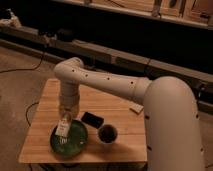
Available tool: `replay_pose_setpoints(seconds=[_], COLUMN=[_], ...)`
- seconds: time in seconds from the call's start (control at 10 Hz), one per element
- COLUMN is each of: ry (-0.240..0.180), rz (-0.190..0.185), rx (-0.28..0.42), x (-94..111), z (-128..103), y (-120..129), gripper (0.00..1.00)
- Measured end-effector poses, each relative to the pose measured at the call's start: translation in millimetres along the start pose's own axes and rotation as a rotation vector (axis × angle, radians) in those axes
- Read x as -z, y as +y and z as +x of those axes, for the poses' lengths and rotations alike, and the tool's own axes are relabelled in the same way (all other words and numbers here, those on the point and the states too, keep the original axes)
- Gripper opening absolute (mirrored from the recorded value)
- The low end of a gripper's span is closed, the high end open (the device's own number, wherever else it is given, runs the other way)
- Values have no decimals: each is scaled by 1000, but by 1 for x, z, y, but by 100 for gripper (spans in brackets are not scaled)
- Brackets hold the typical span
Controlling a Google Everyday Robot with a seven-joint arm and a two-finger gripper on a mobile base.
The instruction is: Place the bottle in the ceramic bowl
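The white bottle (63,127) with a darker label is upright below my gripper (66,116), which is opening to release its top. It sits just above the left part of the wide green ceramic bowl (75,142), and I cannot tell whether its lower end touches the bowl. The bowl stands at the front left of the wooden table (45,107). My white arm comes in from the right and bends down over the bowl.
A flat black rectangular object (92,119) lies just right of the bowl. A white-rimmed cup with a dark inside (107,133) stands at the front. A pale tan block (136,108) lies near the table's right edge. Dark shelving runs along the back.
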Motion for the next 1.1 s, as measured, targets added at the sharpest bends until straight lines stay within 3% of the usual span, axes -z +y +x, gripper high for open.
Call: replay_pose_setpoints(seconds=[0.2,0.6,1.1], ry=[4,-34,-34], rz=[-12,-53,-54], rx=[-9,39,38], x=[-6,-18,-18], z=[4,-3,-2], y=[6,9,10], gripper=[79,80,80])
